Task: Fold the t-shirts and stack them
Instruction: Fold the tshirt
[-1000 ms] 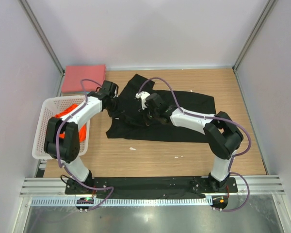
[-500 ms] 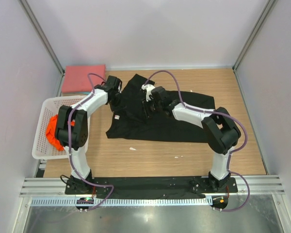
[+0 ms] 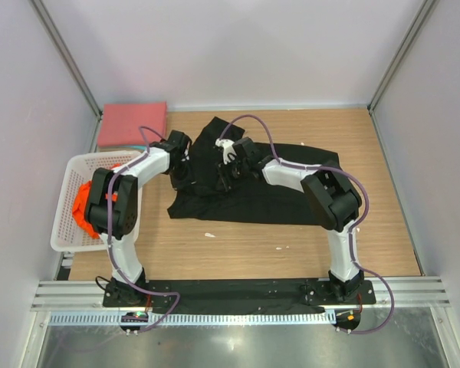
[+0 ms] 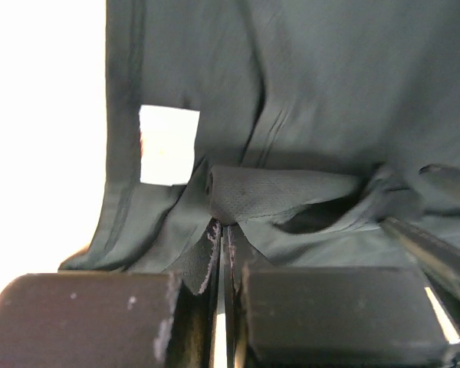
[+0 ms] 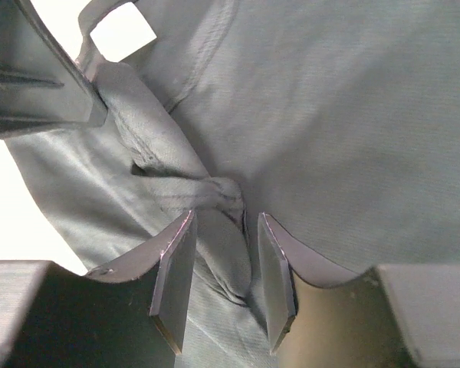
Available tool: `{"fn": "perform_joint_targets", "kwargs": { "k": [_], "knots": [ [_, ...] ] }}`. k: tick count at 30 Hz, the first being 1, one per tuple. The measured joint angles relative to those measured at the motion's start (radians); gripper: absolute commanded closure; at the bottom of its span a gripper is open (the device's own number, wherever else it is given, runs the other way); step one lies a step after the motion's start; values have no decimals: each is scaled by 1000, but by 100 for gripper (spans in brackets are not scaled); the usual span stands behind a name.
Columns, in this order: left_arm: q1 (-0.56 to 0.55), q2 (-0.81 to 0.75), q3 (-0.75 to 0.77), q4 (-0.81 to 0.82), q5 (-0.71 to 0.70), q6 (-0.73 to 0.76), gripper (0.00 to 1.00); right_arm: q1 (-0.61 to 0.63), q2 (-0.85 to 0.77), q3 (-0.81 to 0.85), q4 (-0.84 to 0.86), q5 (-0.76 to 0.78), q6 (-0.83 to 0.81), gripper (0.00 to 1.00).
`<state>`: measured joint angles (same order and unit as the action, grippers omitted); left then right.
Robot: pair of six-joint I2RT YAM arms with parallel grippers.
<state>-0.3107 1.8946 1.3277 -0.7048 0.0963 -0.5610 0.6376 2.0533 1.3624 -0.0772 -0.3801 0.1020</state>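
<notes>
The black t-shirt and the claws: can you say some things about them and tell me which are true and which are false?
The black t-shirt lies on the wooden table. True.
The orange t-shirt sits in the white basket. True.
The pinkish-red t-shirt is in the basket too. False: it lies folded at the far left corner, beyond the basket.
The left claw is wide open. False: it is shut, pinching black cloth.
The right claw has its jaws apart, a fold of black cloth between them. True.
</notes>
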Motion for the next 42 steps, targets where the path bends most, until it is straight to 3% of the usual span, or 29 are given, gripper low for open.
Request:
{"fn": "perform_joint_targets", "kwargs": {
  "k": [10, 13, 20, 28, 42],
  "knots": [
    [0, -50, -61, -5, 0, -3, 100, 0, 39, 31, -22, -87, -31, 57],
    [0, -50, -72, -4, 0, -3, 100, 0, 49, 41, -28, -97, -39, 62],
    [0, -50, -74, -3, 0, -3, 100, 1, 53, 56, -30, -101, -48, 99],
    [0, -48, -53, -10, -6, -24, 100, 1, 18, -32, 60, -3, -5, 99],
    [0, 89, 224, -27, 0, -55, 100, 1, -106, -200, 265, 201, 110, 99]
  ]
}}
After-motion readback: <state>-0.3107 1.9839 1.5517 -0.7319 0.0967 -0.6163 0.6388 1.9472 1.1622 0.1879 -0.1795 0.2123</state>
